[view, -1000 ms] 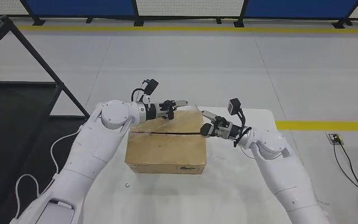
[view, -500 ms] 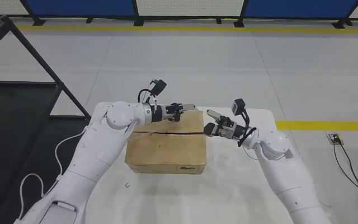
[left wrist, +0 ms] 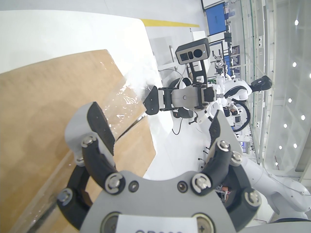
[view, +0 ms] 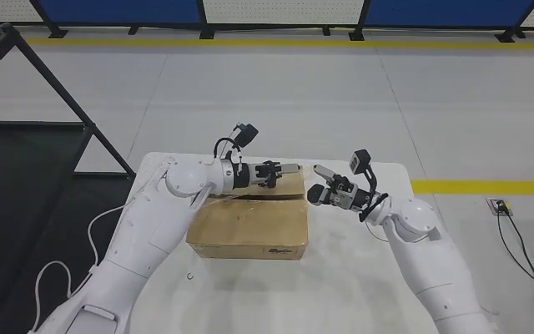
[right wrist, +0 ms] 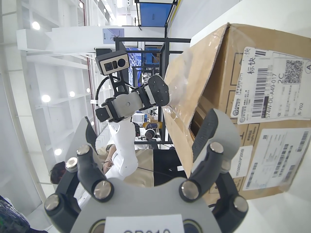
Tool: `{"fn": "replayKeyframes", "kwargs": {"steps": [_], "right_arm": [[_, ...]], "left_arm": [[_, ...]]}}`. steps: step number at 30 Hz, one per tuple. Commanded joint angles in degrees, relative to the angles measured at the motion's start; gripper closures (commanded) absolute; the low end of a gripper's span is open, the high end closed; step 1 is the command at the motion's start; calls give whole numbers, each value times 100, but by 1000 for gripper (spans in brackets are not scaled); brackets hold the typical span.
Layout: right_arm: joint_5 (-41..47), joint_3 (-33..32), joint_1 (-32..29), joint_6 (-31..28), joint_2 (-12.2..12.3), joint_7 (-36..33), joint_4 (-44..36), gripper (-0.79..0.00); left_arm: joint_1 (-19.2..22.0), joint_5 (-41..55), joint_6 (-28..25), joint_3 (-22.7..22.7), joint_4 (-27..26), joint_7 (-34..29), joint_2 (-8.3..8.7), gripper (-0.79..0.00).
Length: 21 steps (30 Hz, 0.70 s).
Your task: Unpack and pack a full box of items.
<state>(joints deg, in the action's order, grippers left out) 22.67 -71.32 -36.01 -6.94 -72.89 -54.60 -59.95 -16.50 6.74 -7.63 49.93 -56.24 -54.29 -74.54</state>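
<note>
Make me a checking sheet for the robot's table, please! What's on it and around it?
Surface: white table, holding one box.
Job's things: cardboard box, top flaps folded down, clear tape on the seam.
Clutter: one tiny dark thing on the table near the box, too small to tell.
End effectors: left end effector open over the box's far corner; right end effector open beside the box.
Cables: black cable on the floor.
Surroundings: yellow floor line, blue panels.
</note>
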Motion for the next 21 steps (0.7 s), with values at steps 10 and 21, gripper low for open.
{"fn": "replayKeyframes", "kwargs": {"steps": [10, 21], "right_arm": [[-491, 192, 165, 179, -16, 654, -33, -785], [-1046, 302, 231, 97, -20, 1273, -226, -785]], "left_arm": [[-284, -2, -40, 374, -450, 38, 119, -785], [-1237, 445, -21, 1706, -1437, -147, 519, -785]]}}
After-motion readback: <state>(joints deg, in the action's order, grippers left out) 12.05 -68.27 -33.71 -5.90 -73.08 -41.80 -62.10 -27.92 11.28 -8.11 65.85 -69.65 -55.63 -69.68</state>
